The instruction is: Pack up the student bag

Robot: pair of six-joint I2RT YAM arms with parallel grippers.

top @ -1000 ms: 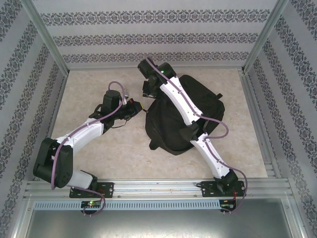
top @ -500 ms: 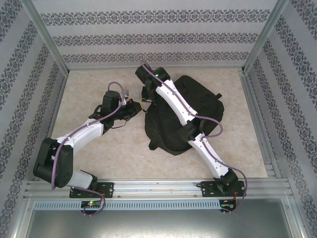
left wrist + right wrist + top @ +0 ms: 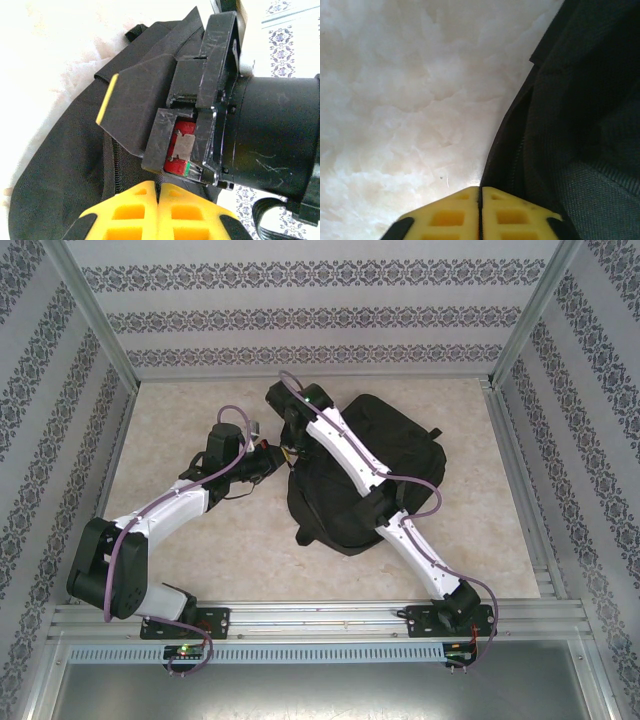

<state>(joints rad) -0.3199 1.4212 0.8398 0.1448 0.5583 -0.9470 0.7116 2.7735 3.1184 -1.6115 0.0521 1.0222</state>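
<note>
Right wrist: gridded yellow fingers (image 3: 445, 217) together (left pair (image 3: 135, 210) likewise), soft black student bag (image 3: 580, 100)

Pale table (image 3: 240, 550) with a cloudy, stone-like top. Big black student bag (image 3: 410, 450) lying flat on it, soft and slumped, a bit right of the middle.

No legible text (wallpaper (image 3: 320, 320) merely ornamental).
</note>
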